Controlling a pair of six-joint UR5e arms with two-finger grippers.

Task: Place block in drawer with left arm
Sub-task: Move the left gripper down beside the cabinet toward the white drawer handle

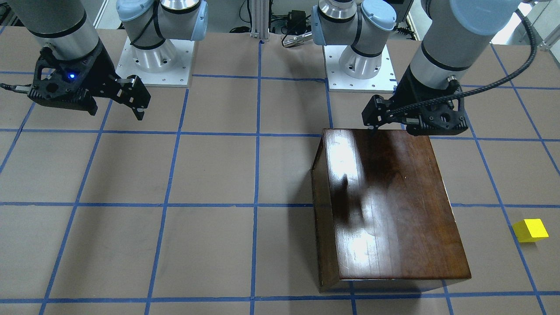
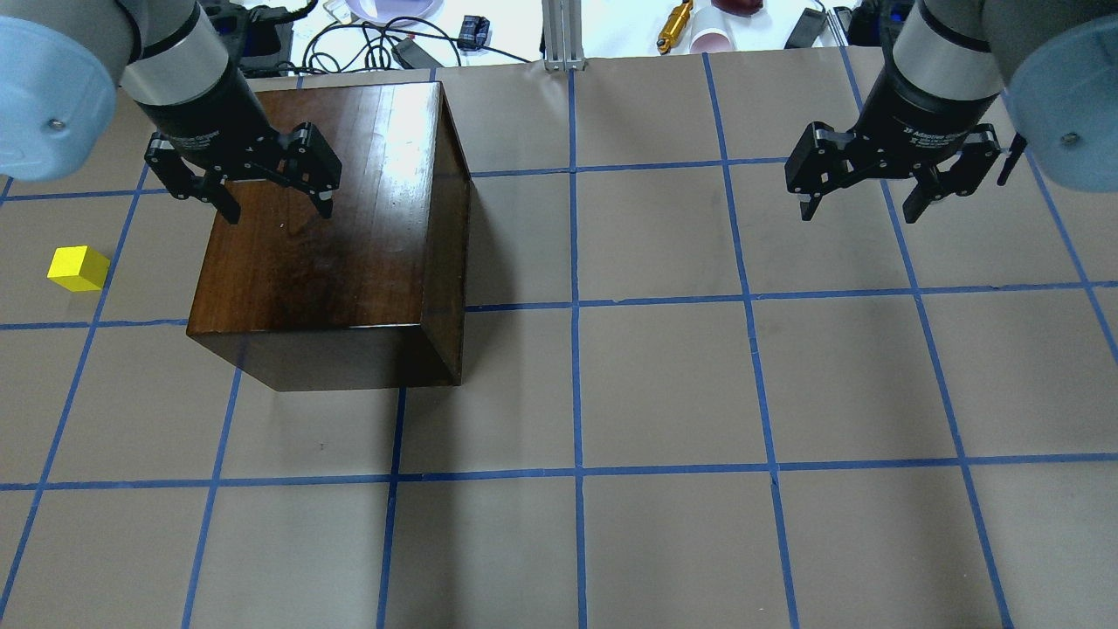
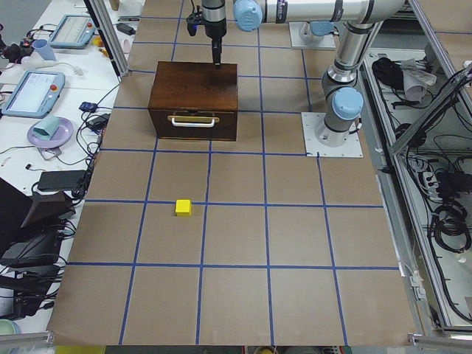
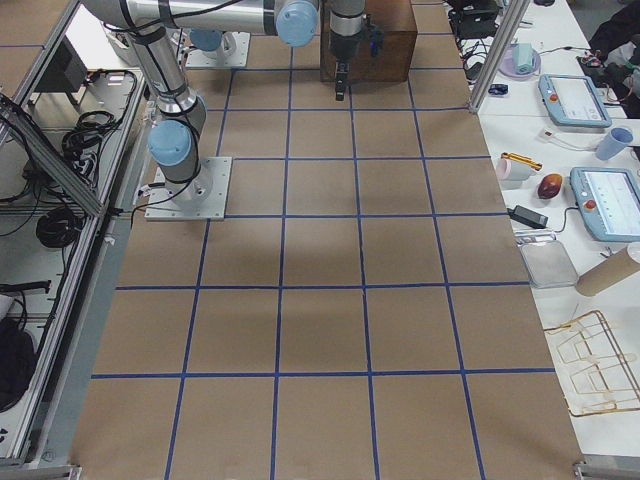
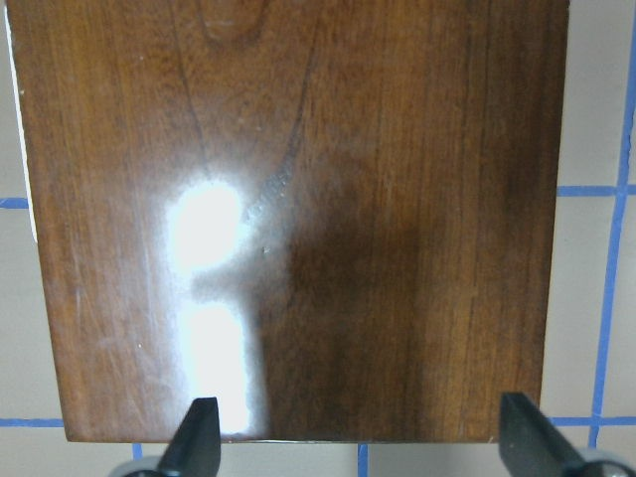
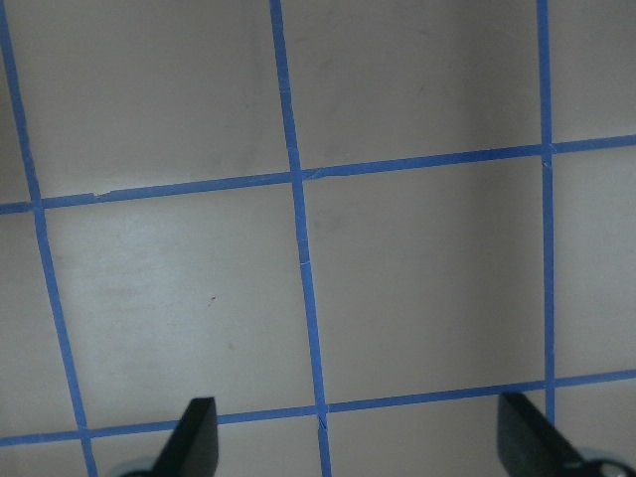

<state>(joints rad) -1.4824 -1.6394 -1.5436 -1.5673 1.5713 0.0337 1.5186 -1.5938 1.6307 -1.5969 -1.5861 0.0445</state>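
front: I see block (image 1: pixel 530 230) alone on open table (image 1: pixel 210 170), well robot's-left of box (image 1: pixel 393 205) | overhead: left gripper (image 2: pixel 278 210) fingers apart over box top, right gripper (image 2: pixel 859 212) spread too, "Adaptive" printed on it | left wrist: box edge right by fingertips (image 5: pixel 199 427)

The left hand (image 2: pixel 278 210) is held spread above the wooden box (image 2: pixel 349 262); the yellow block (image 2: pixel 79 268) is set on the surface (image 2: pixel 664 384), left of the box.
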